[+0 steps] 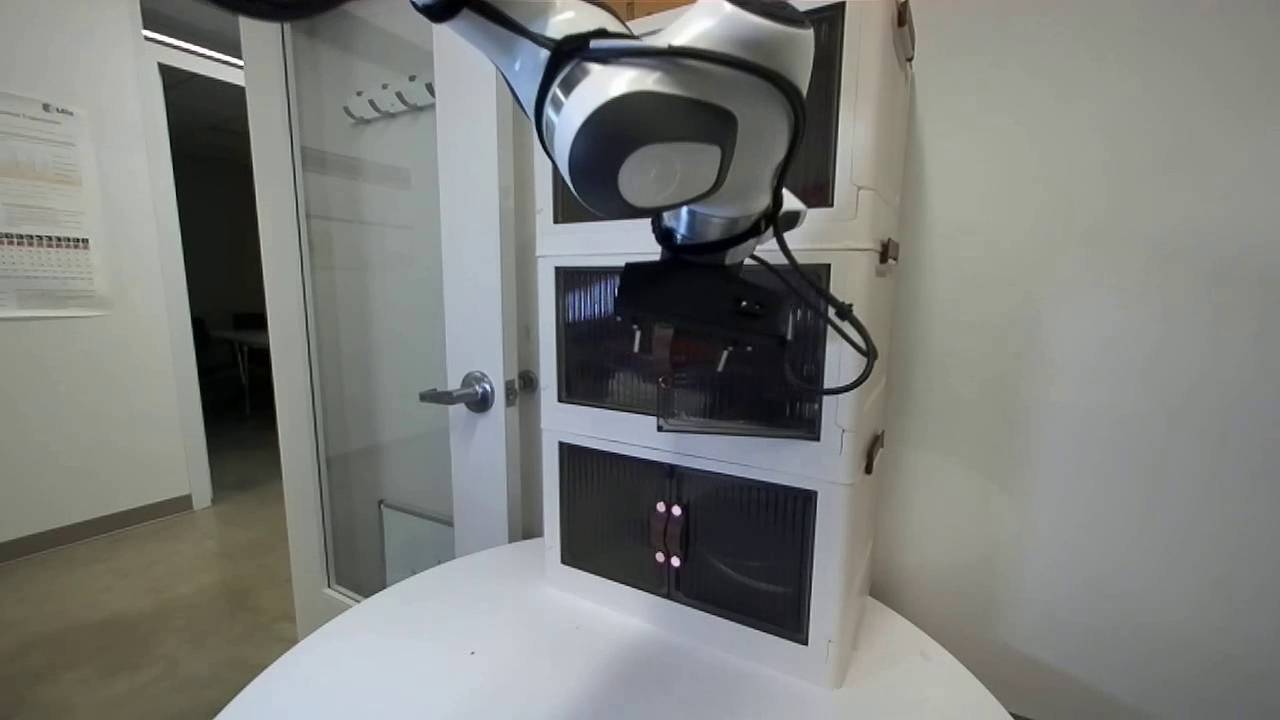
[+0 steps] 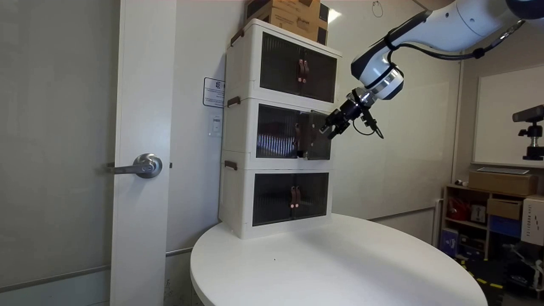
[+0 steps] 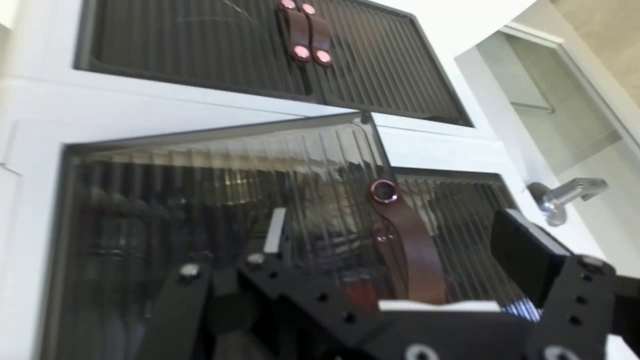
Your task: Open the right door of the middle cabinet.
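Note:
The middle cabinet (image 1: pixel 845 350) is the middle box of the white stack; it shows in all views. Its right door (image 2: pixel 319 146) is a dark see-through panel standing ajar, its free edge swung outward from the seam, also seen in an exterior view (image 1: pixel 740 410) and the wrist view (image 3: pixel 200 220). Its brown strap handle (image 3: pixel 422 250) is on the free edge. My gripper (image 3: pixel 400 230) is open and empty; in the wrist view the strap shows between its spread fingers. In the exterior views the gripper (image 1: pixel 681 348) (image 2: pixel 328 132) is in front of the door. Whether it touches is unclear.
The left twin door (image 2: pixel 276 131) is shut. The top tier (image 2: pixel 297 66) and bottom tier (image 2: pixel 291 197) have shut double doors. The stack stands on a round white table (image 2: pixel 361 263). Cardboard boxes (image 2: pixel 297 19) lie on top. A glass room door (image 1: pixel 375 300) stands beside the stack.

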`<move>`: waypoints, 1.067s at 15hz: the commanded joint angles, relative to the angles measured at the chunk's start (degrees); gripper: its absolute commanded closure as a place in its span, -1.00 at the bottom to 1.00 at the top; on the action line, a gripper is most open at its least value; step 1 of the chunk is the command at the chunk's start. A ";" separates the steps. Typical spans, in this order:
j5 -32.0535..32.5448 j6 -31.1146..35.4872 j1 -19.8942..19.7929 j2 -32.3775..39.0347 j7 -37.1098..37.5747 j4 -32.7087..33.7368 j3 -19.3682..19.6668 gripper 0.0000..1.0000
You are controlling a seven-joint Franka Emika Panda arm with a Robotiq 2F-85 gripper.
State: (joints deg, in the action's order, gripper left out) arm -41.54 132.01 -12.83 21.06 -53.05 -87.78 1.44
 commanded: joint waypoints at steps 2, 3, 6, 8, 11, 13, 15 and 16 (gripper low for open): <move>6.99 5.32 1.16 -6.13 14.81 -7.55 2.96 -1.00; 9.16 4.26 2.19 -7.14 19.26 -8.00 4.48 -1.00; 17.33 0.04 5.07 -9.89 32.43 -8.45 8.77 -1.00; 24.95 -4.74 4.00 -11.72 40.96 -6.27 7.10 -1.00; 33.11 -11.90 5.01 -14.09 49.59 -2.22 6.90 -1.00; 35.09 -15.78 5.46 -14.71 51.99 1.28 6.14 -1.00; 35.68 -18.35 6.11 -14.16 53.75 5.12 5.27 -1.00; 35.71 -19.43 6.47 -13.32 54.63 7.37 4.86 -1.00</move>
State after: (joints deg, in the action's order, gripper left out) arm -7.53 116.65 -7.29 5.78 -1.88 -86.57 7.20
